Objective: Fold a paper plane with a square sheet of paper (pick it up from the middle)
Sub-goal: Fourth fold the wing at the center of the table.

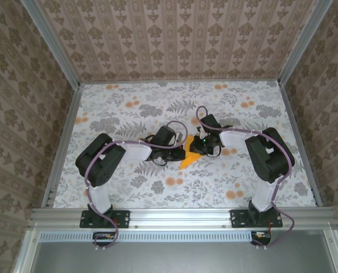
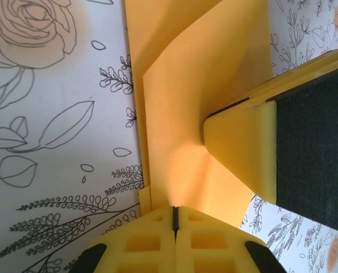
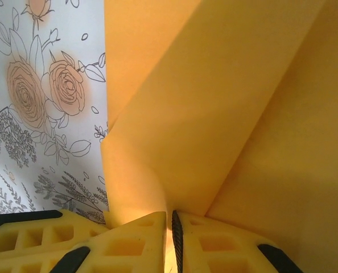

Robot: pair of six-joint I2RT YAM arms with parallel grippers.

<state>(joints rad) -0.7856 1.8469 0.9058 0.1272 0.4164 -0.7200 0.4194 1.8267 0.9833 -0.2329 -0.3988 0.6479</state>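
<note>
**Top external view.** My left gripper [image 1: 178, 149] and right gripper [image 1: 199, 147] meet at the middle of the table [image 1: 254, 187], well apart from every edge. The paper plane [image 1: 186, 159] lies between them. Its long axis runs roughly from far edge to near edge, and the pointed tip faces the near edge, leaning slightly left.

**Left wrist view.** My left jaws are clenched on a raised ply of the orange paper. A right fingertip [image 2: 243, 142] sits just beside, apparently touching the sheet.

**Right wrist view.** My right jaws are around another raised fold (still slightly open).

**Procedure, in my judgement.** Close the right jaws, then move both pinches in step and low to the table. This aligns the layers along the centre crease and avoids tearing or slipping the thin paper.
</note>
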